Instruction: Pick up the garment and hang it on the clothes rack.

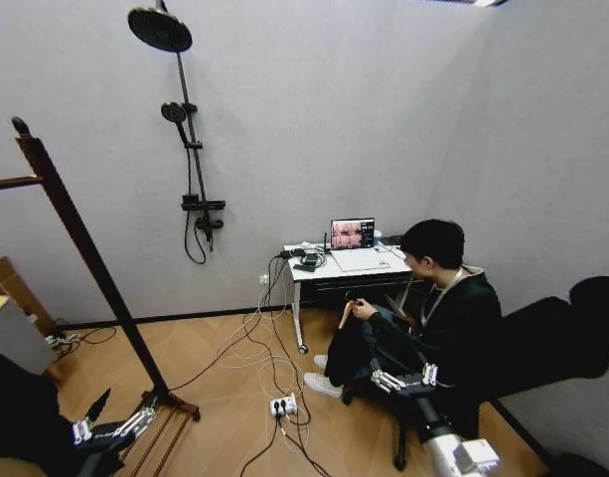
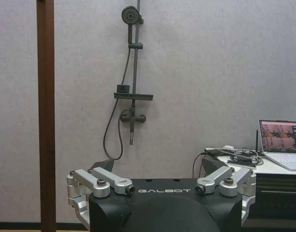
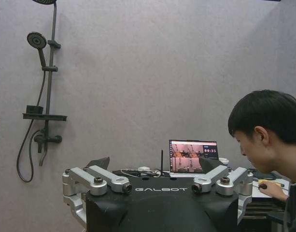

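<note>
Hovering low at seven o'clock, the left tool [image 1: 113, 425] has fingers spread beside the clothes rack [image 1: 85, 260]. At five o'clock the right tool [image 1: 403, 379] looks spread too. Black garment on a hanger, in the seated person's hands.

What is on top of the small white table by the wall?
On the table: an open laptop and a tangle of cables. The person's head hides the table's right end.
</note>
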Tool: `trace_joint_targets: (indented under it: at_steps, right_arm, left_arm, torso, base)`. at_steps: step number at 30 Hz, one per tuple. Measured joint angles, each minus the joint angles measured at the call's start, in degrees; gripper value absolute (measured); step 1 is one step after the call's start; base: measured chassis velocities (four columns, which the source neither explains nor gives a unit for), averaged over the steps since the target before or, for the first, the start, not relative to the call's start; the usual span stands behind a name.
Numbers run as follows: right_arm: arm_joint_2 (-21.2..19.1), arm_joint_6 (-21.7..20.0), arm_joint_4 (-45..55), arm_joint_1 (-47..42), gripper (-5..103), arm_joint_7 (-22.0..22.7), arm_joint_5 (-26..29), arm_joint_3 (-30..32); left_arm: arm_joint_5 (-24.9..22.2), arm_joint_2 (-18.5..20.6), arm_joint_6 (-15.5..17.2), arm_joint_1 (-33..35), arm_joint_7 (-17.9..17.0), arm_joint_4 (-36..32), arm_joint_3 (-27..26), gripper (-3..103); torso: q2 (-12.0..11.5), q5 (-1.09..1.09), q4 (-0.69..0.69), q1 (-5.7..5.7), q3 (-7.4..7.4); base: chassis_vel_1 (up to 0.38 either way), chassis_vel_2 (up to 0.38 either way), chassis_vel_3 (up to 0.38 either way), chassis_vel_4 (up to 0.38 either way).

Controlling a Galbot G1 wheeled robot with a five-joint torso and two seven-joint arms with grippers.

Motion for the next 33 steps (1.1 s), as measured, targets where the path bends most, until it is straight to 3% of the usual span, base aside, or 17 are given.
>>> trace_joint_targets:
  at_steps: [33]
  right_arm:
    - [0.0, 0.0, 0.0, 0.0, 100, 0.0, 0.0, 0.0]
  left_arm:
    - [0.0, 0.0, 0.0, 0.0, 0.0, 0.0, 0.0, 100]
  torso:
    - [0.0, 0.02, 0.0, -0.06, -0.02]
  base:
    - [-0.01, -0.022, -0.022, -0.013]
